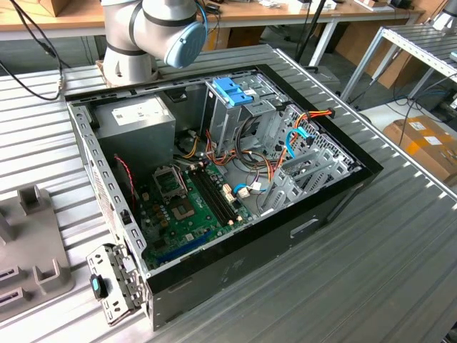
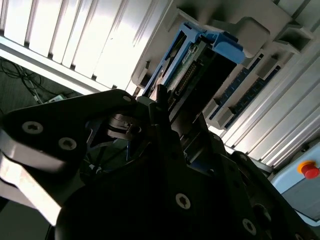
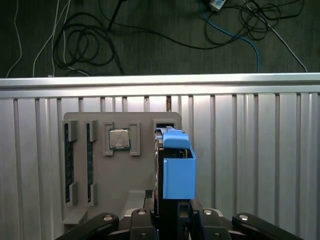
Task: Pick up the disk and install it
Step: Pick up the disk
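First wrist view: the disk (image 3: 177, 167) is held on edge above the grey holder (image 3: 100, 175), directly ahead of the pincer (image 3: 172, 222), edge-on and in line with it; the pincer grips it.

Disk (image 3: 177, 170) held in the gripper above the tray (image 3: 115, 175) — processor chip (image 3: 119, 138) in the tray

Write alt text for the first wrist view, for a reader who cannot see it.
A disk in a blue carrier is held by the gripper above a grey holder on a ribbed metal table. The holder carries a processor chip and two memory sticks. Beyond, cables lie on the dark floor.
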`<control>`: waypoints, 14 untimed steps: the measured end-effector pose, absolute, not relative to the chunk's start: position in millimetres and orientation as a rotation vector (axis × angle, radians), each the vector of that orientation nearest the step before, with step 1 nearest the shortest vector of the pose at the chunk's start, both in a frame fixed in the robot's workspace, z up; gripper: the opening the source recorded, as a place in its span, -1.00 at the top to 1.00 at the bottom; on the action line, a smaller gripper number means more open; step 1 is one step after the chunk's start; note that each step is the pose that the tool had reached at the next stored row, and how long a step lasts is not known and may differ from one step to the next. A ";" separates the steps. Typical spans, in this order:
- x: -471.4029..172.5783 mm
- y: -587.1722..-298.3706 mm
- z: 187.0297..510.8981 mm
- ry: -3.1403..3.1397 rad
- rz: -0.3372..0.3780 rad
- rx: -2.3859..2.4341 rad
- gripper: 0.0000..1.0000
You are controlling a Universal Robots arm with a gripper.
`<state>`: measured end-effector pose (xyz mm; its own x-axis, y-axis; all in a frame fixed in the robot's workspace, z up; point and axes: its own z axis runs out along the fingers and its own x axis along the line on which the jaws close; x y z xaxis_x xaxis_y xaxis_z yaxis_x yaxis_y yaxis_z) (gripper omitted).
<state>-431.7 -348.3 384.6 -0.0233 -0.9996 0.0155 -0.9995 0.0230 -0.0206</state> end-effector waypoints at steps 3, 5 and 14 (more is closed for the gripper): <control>-431.7 -348.3 389.0 2.244 -0.040 -2.193 0.30; -431.7 -348.3 389.2 2.244 -0.040 -2.193 0.30; -431.7 -348.3 391.3 2.244 -0.040 -2.193 0.30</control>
